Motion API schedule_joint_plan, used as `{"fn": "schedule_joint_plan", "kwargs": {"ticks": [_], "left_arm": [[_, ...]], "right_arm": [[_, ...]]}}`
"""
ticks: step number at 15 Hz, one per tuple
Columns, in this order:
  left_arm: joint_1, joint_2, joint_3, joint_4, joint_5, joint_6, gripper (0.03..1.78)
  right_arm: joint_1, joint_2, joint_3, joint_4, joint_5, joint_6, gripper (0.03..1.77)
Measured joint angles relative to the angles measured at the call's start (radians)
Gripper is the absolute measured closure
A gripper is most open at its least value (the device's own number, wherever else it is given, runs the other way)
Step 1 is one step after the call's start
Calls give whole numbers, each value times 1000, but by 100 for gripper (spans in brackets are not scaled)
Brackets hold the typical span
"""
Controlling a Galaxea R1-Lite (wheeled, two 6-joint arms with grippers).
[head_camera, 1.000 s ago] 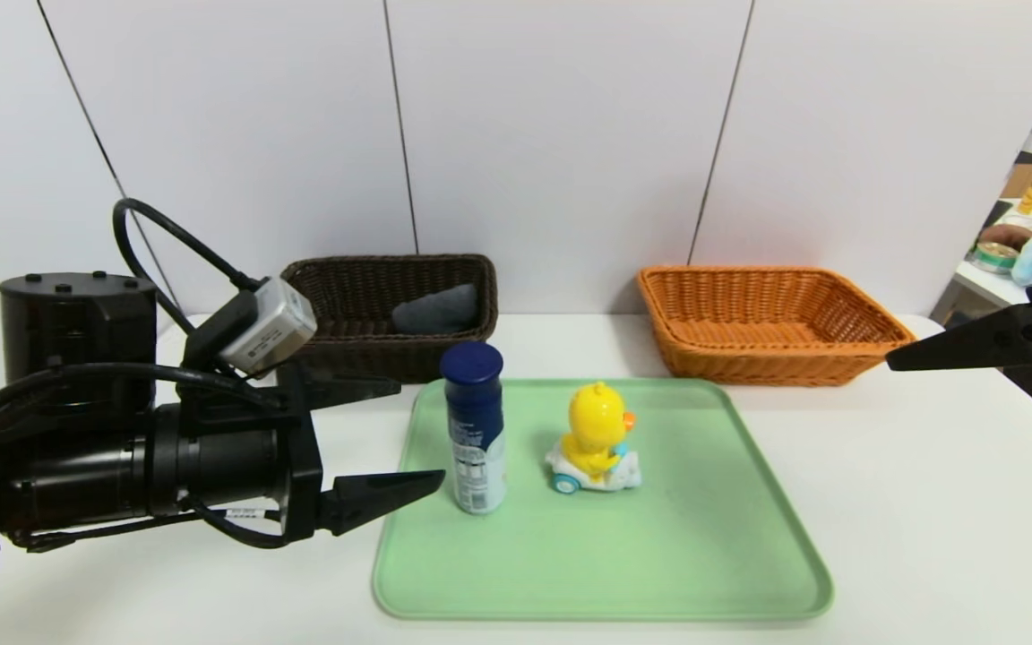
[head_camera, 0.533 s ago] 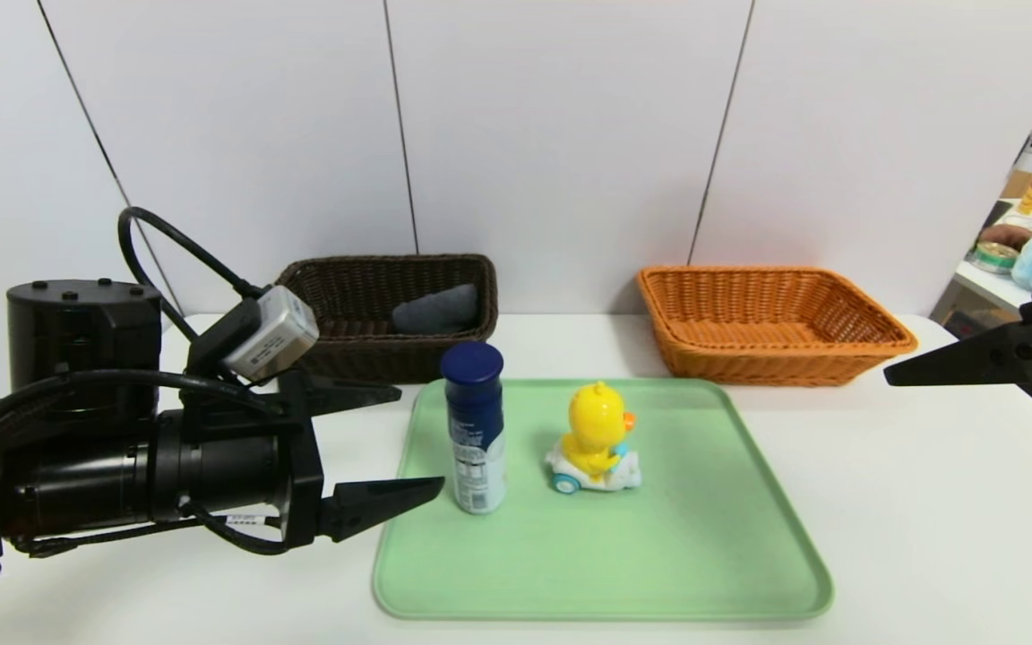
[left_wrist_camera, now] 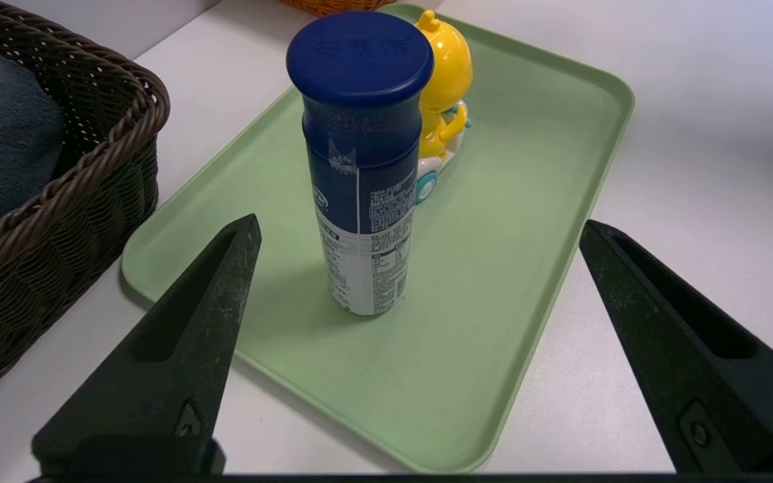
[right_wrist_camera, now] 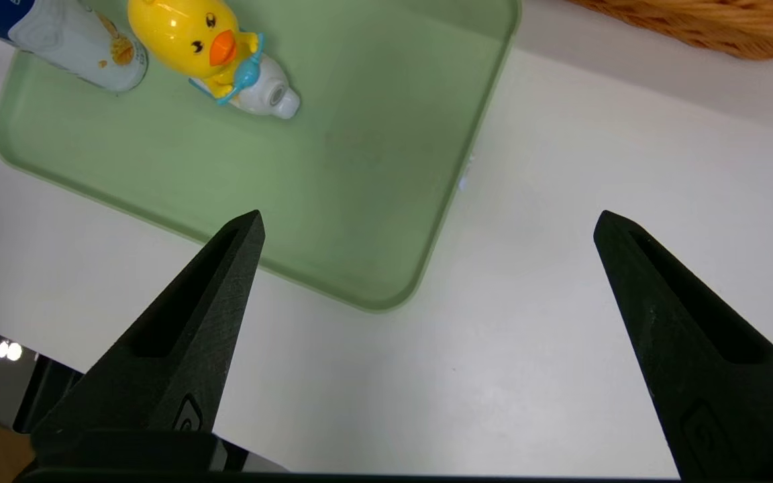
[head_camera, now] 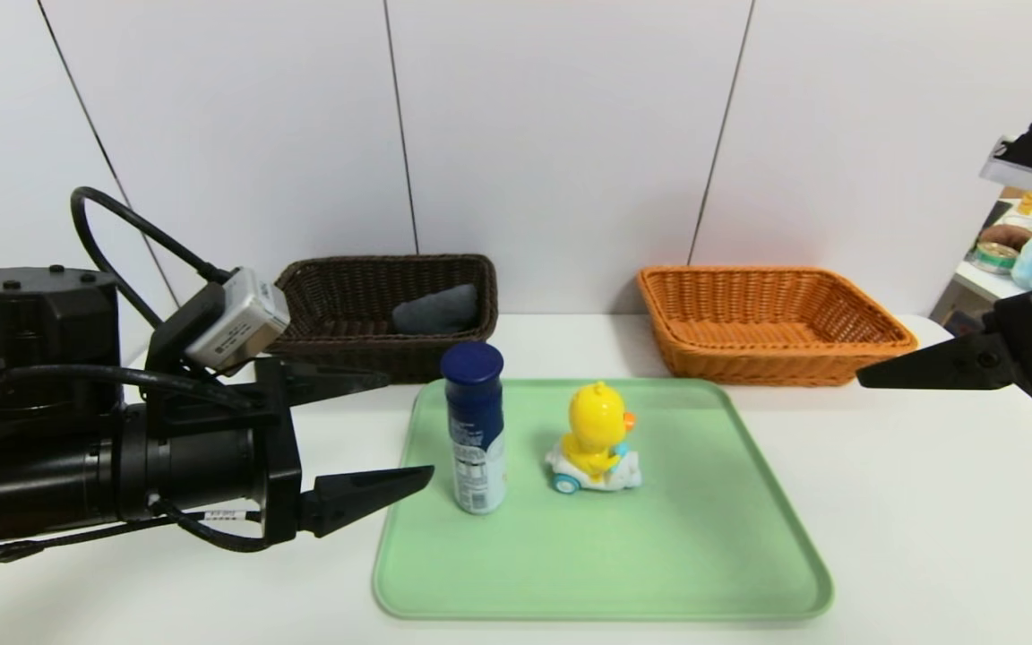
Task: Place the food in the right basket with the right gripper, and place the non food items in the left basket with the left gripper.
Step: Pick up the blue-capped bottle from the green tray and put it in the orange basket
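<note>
Hovering just left of the green tray [head_camera: 776,573], the left gripper [head_camera: 395,430] is being held level above the white table [head_camera: 928,520], its tips aimed at the blue-capped bottle [head_camera: 475,430]. The bottle is standing upright on the tray's left part, just beyond the fingertips and not touched by them; in the left wrist view it [left_wrist_camera: 361,168] is seen between the two black fingers [left_wrist_camera: 178,362], with the yellow duck toy [left_wrist_camera: 447,74] partly hidden behind it. The duck toy [head_camera: 595,439] is standing mid-tray, near the bottle but apart from it. Behind the left gripper, the dark brown basket [head_camera: 391,358] is sitting close to the tray's far left corner, with a grey cloth [head_camera: 435,309] lying inside. The orange basket [head_camera: 767,363] is set at the far right, apart from the tray. The right half of the tray and the table to its right are being left bare. The right gripper [right_wrist_camera: 427,221] is being held above the table off the tray's right side. Both grippers are spread wide, with nothing held or touched.
</note>
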Motion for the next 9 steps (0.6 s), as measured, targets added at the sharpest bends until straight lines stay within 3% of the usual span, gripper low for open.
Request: {"fn": "schedule_joint_plan", "kwargs": {"ticks": [5,9], "left_arm": [[44,-28,6,4,2,-26,12],[63,-43,11,6,74,-143,12]], "right_arm": [[82,19,252,-392,-40,-64,10],[207,66,389,-733,-41,-77,10]]}}
